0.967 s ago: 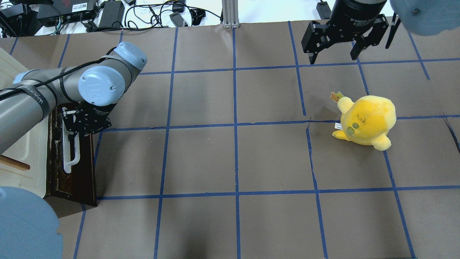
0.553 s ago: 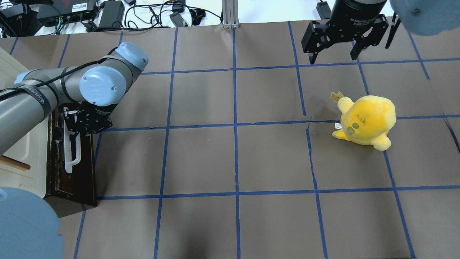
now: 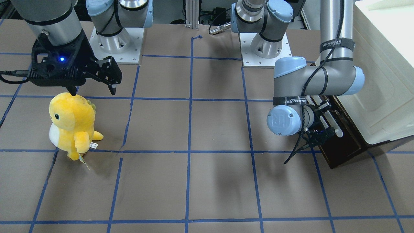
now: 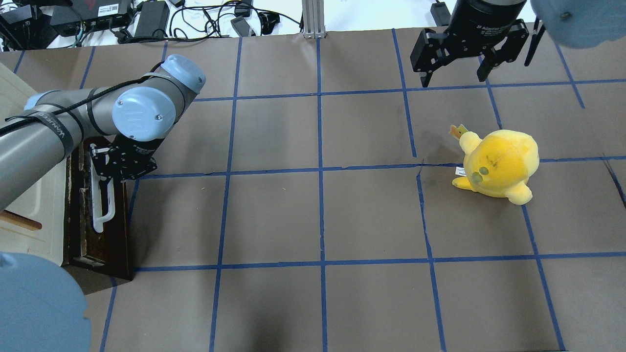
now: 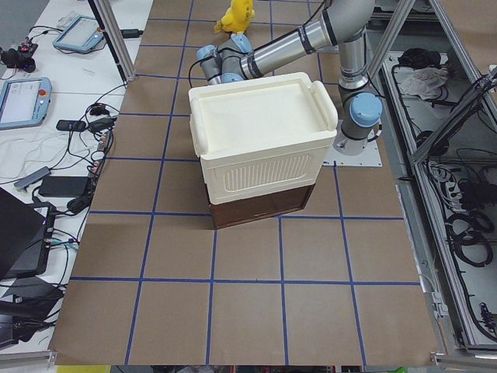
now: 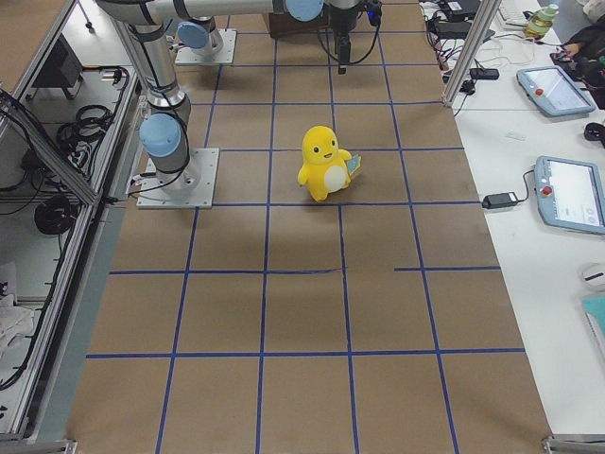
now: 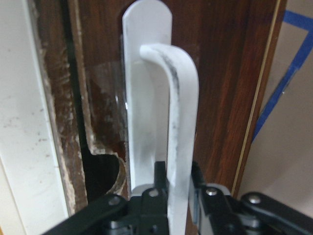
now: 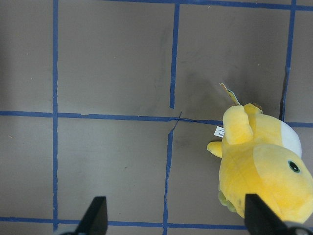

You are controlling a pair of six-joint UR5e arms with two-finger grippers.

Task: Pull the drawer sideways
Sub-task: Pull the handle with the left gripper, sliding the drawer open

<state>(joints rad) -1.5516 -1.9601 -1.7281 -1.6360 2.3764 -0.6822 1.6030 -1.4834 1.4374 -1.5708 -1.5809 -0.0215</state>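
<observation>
Drawer sits at the base of the cream cabinet at the left end of the table, dark front facing inward. Left claw is clamped on the white bar handle near one end. Right claw hangs with fingers spread, near the yellow plush toy.

Drawer: shallow, dark brown front panel, scuffed. Long white bar handle runs along panel. Sits at base of cream cabinet, at robot's-left end of surface. Narrow dark gap between panel and cabinet.
</observation>
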